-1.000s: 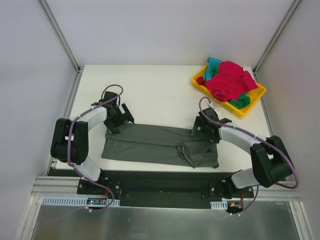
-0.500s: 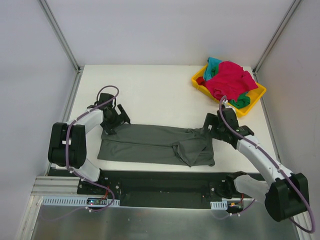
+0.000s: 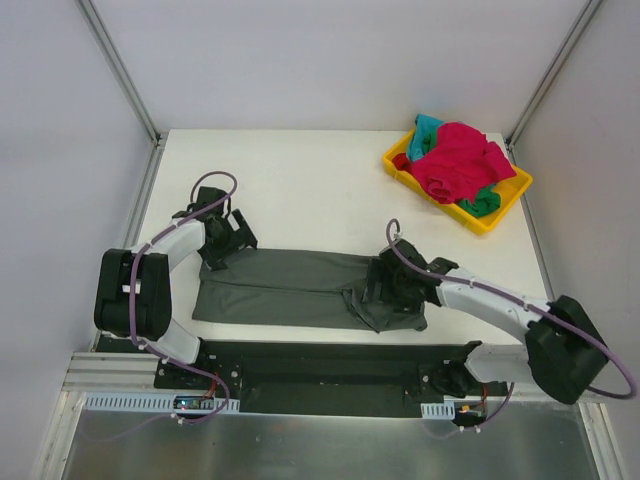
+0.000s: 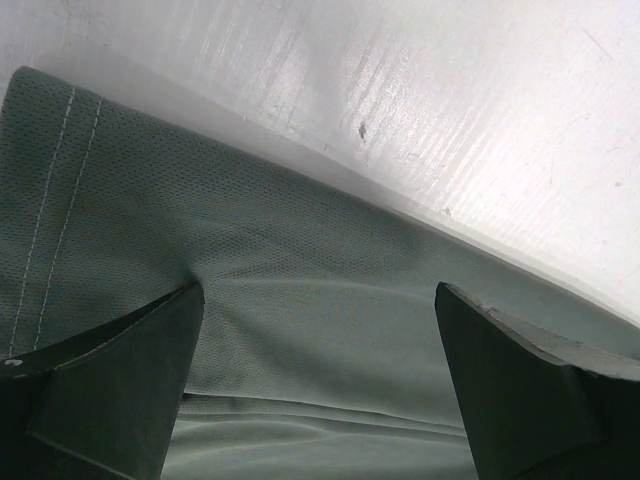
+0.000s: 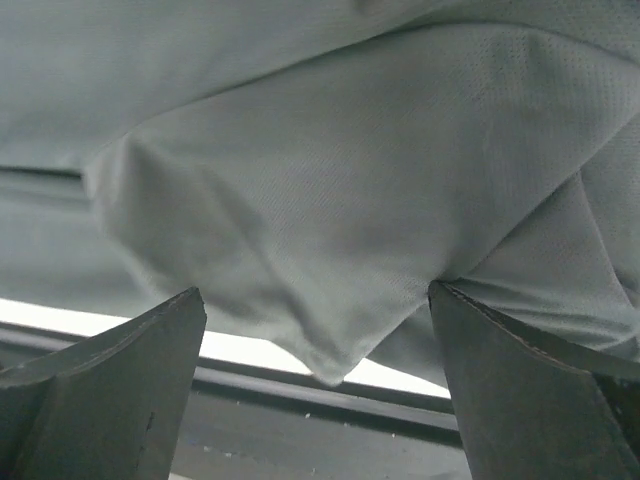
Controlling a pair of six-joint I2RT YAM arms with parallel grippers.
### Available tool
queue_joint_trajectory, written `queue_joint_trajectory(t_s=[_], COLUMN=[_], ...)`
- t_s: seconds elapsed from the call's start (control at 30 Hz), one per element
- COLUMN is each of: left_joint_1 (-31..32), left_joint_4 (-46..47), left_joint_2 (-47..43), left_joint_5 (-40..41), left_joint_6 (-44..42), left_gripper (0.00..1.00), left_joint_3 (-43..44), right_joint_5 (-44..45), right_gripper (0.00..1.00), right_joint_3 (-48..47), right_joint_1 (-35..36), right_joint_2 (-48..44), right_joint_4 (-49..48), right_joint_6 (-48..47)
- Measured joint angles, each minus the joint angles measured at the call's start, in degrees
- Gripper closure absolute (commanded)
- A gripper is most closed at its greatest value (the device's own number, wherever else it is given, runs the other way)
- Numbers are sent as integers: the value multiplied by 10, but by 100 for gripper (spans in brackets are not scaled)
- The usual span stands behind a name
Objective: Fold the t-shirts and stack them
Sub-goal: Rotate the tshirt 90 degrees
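Note:
A dark olive-grey t-shirt (image 3: 290, 285) lies as a long folded band across the near part of the white table, its right end bunched in a crumpled flap (image 3: 395, 305). My left gripper (image 3: 222, 245) is at the band's far-left corner, open, with its fingers wide over the flat cloth (image 4: 300, 300). My right gripper (image 3: 385, 285) is over the bunched right end, open, with a pointed fold of cloth (image 5: 330, 200) between its spread fingers and not pinched. The magenta-red t-shirt (image 3: 455, 160), a teal one (image 3: 427, 128) and a green one (image 3: 484, 203) lie heaped in the tray.
The yellow tray (image 3: 505, 205) sits at the table's back right corner. Bare table (image 3: 320, 190) stretches behind the olive shirt. The black base rail (image 3: 330, 360) runs along the near edge, close under the shirt's front hem. White walls enclose the table.
My right gripper swung out to the right, then came back left and nearer, onto the bunched end. The shirt's right end shifted slightly left. My left gripper barely moved.

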State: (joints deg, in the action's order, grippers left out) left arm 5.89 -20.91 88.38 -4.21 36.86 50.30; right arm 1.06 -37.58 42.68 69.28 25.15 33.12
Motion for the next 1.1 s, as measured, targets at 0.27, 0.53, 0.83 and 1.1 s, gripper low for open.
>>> queue_joint_trajectory(t_s=[0.27,0.53,0.83,1.1], left_joint_1=[0,0,59,214], left_joint_4=[0,0,23,18], left_joint_2=[8,12,-58,-95], left_joint_5=[-3,-32,-95,-127], left_joint_6=[-5,-2,64,146], left_gripper=[1,1,1,1], left_joint_3=[0,1,-77,-109], right_joint_5=[-15,-65,-89,-155], right_gripper=[4,4,4,4], right_joint_3=[-84,-409,-970,-992], right_joint_1=[-94,-198,-207,-207], right_joint_2=[157,424,765,793], right_joint_4=[-14,40,192,80], right_joint_6=[-6,-150,-328,-316])
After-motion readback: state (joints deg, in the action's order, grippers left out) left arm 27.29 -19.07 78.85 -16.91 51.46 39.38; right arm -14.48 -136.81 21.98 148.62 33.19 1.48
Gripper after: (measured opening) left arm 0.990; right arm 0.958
